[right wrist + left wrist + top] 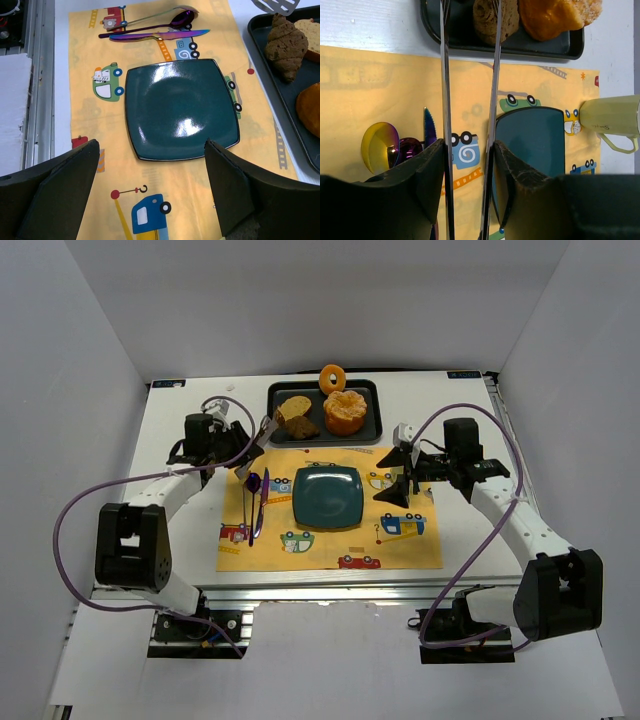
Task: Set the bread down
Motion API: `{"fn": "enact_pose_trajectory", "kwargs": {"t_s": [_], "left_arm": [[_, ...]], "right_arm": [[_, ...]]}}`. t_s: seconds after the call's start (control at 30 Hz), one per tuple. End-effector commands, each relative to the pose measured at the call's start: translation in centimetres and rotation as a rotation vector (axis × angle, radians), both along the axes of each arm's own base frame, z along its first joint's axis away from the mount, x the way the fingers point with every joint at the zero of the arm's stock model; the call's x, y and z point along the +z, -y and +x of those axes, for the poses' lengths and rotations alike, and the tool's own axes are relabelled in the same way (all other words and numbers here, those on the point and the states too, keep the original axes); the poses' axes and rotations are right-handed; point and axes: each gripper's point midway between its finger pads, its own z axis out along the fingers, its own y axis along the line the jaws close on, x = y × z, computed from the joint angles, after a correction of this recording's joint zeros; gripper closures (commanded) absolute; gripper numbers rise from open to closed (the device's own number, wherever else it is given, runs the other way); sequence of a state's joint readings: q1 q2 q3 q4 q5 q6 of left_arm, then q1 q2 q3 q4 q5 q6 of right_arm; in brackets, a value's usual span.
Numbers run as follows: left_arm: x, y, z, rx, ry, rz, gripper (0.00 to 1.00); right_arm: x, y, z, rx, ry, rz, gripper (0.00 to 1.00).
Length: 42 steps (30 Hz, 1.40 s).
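From above, the bread (301, 427) lay at the near left of the tray (372, 390), touching the slice (293, 407) and well apart from the plate (327, 496). Its long axis ran along the tray's near edge. In the left wrist view, the left fingers (427, 175) gripped the tongs (443, 100) from outside, with the blades spread. One blade crossed over the bread, the other passed beside it, and the tips were cut off at the picture's edge. The step looked like seizing the bread. It would go best with the blades shifted to straddle its short width, lowered, squeezed without crushing the crust, then lifted clear of the rim before the carry to the plate. In the right wrist view, the right fingers (60, 185) stood wide apart above the mat (180, 200), holding nothing. The bread's narrow end pointed towards the left arm's side, at a tong tip just beyond it.
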<state>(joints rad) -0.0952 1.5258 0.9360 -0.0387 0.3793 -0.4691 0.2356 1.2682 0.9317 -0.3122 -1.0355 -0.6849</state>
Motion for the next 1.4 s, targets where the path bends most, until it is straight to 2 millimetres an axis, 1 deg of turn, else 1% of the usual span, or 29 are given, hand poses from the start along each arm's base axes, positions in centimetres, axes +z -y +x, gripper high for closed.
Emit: {"fn": "enact_pose_trajectory", "kwargs": {"t_s": [0.0, 0.13, 0.17, 0.27, 0.4, 0.63, 0.87, 1.0, 1.13, 1.23, 1.27, 1.3, 1.37], "left_arm": [[1.2, 0.3, 1.0, 0.009, 0.041, -0.007, 0.48], [0.9, 0.6, 1.0, 0.0, 0.029, -0.018, 0.48], [1.2, 0.9, 1.3, -0.01, 0.049, -0.033, 0.48], [1.3, 1.4, 1.3, -0.027, 0.05, -0.056, 0.48], [1.2, 1.7, 1.2, -0.038, 0.045, -0.07, 0.48], [1.8, 2.0, 1.3, -0.045, 0.057, -0.093, 0.48], [0.8, 2.3, 1.1, -0.059, 0.025, -0.102, 0.48], [0.5, 2.4, 1.2, -0.063, 0.016, -0.107, 0.51], [0.8, 2.5, 1.2, -0.066, 0.02, -0.115, 0.61], [1.1, 2.6, 1.2, -0.067, 0.026, -0.122, 0.81], [1.3, 2.6, 1.2, -0.067, 0.03, -0.124, 0.91], [1.6, 2.6, 1.2, -0.066, 0.036, -0.128, 0.98], [2.7, 2.7, 1.3, -0.063, 0.059, -0.138, 1.0]], "right_arm": [[0.7, 0.0, -0.5, 0.014, 0.025, 0.024, 0.11], [0.6, 0.1, -0.5, 0.013, 0.023, 0.023, 0.1], [0.6, 0.1, -0.5, 0.014, 0.02, 0.024, 0.11], [0.5, 0.2, -0.5, 0.01, 0.019, 0.023, 0.11], [0.3, 0.2, -0.5, 0.01, 0.016, 0.021, 0.11], [0.3, 0.2, -0.5, 0.011, 0.015, 0.023, 0.11], [0.3, 0.2, -0.4, 0.011, 0.017, 0.024, 0.11], [0.5, 0.2, -0.4, 0.012, 0.019, 0.026, 0.11], [0.5, 0.3, -0.4, 0.009, 0.02, 0.025, 0.11], [0.5, 0.3, -0.4, 0.011, 0.021, 0.026, 0.11], [0.5, 0.2, -0.4, 0.012, 0.02, 0.026, 0.11], [0.5, 0.3, -0.4, 0.01, 0.019, 0.027, 0.11], [0.6, 0.3, -0.4, 0.01, 0.021, 0.027, 0.11]]}}
